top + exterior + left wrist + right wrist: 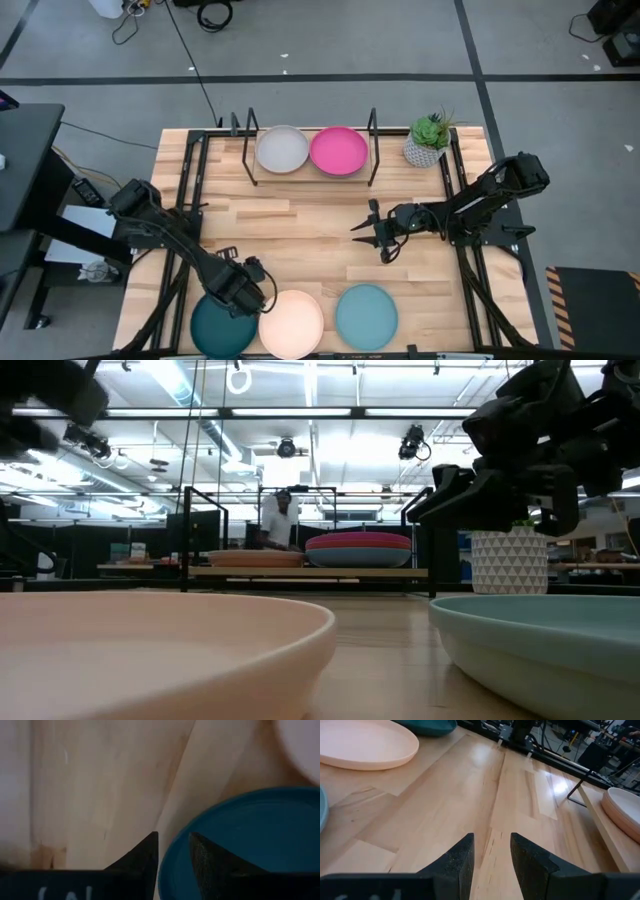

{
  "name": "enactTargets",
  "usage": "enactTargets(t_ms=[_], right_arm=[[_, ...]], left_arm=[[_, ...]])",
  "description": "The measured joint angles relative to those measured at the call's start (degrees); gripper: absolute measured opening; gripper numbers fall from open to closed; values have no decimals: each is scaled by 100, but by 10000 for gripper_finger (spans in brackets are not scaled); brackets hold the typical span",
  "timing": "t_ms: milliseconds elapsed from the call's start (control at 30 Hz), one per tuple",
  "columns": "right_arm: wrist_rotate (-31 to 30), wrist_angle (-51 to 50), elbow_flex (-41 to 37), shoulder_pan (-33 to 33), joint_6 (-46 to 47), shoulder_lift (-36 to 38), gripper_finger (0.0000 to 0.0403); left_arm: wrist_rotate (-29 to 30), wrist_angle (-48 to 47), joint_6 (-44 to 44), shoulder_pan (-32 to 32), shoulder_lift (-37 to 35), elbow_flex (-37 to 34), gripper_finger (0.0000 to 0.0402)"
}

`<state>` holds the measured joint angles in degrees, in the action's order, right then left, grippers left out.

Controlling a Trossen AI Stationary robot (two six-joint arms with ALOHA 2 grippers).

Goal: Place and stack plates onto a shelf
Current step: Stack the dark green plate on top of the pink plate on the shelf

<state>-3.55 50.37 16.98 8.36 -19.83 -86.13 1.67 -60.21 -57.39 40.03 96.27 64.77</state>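
The shelf (310, 172) stands at the back of the tabletop (300, 240); two plate stacks (310, 150) sit side by side on it; a potted plant (428, 140) stands just right of the shelf; three plates (295, 320) lie in a row well in front of the shelf; the left end effector (250, 280) is at the leftmost one; the right end effector (372, 235) hangs between shelf and row.

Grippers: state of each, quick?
Left gripper: fingers astride the rim of the dark teal plate, a narrow gap showing; not clamped.
Right gripper: open, empty, above bare table.
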Motion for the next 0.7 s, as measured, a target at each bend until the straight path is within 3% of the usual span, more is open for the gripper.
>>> enactTargets(t_ms=[400, 700], right_arm=[[17, 4, 0, 0, -16, 0, 133], [20, -26, 1, 0, -1, 0, 130]], left_arm=[[-427, 1024, -418, -10, -524, -970, 116], [-579, 1771, -349, 4, -531, -1491, 116]])
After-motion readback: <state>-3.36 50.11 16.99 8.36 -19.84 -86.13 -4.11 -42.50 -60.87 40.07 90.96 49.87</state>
